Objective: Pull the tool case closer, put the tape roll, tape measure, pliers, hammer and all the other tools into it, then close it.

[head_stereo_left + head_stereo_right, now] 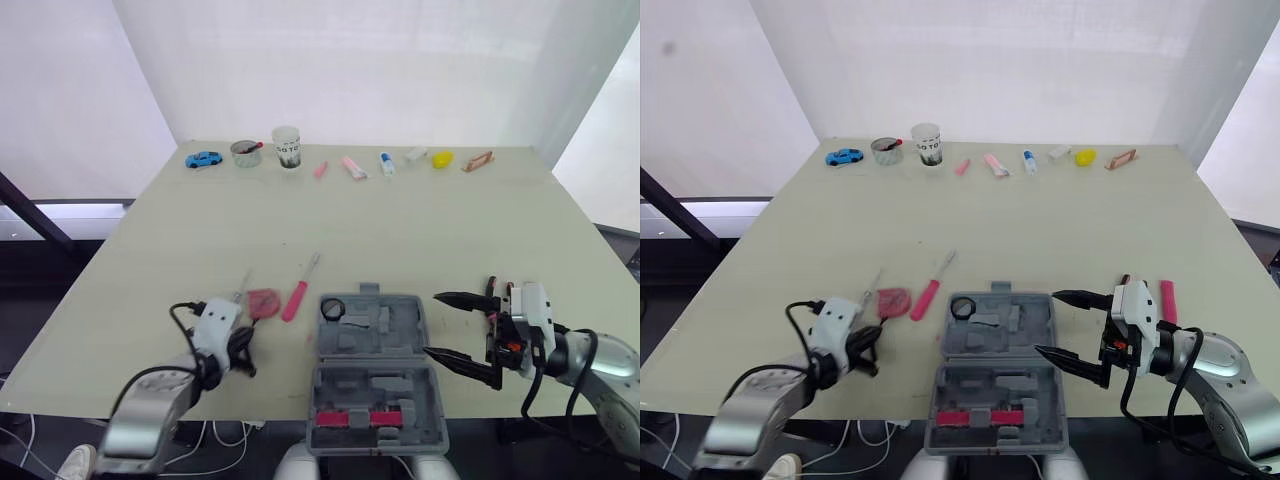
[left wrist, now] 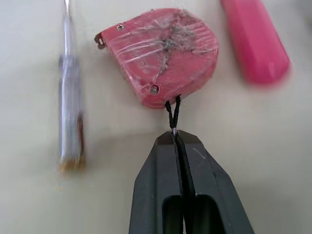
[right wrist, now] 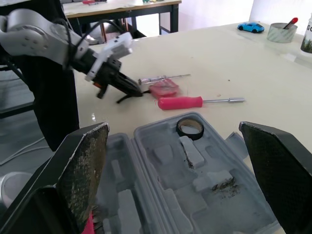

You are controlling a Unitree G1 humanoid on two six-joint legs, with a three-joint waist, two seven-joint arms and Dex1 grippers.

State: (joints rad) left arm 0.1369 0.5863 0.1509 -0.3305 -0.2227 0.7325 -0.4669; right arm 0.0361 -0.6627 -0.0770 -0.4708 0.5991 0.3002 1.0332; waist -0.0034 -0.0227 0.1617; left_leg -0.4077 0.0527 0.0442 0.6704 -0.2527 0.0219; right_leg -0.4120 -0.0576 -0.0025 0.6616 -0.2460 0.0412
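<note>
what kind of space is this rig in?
Probably a staged robot lab: white curtain backdrop, one plain table, unrelated props like a toy car and cup lined along its far edge.

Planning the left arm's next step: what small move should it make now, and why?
Probably lift the left gripper a little and swing it toward the open case: its fingers are shut on the black cord of the tape measure, which lies on the table left of the case.

The pale counter (image 1: 400, 230) carries an open grey tool case (image 1: 375, 375). Just left of the case lie a pink screwdriver (image 1: 294, 299), a red tape measure (image 1: 263, 302) and a clear screwdriver (image 2: 69, 97).
</note>
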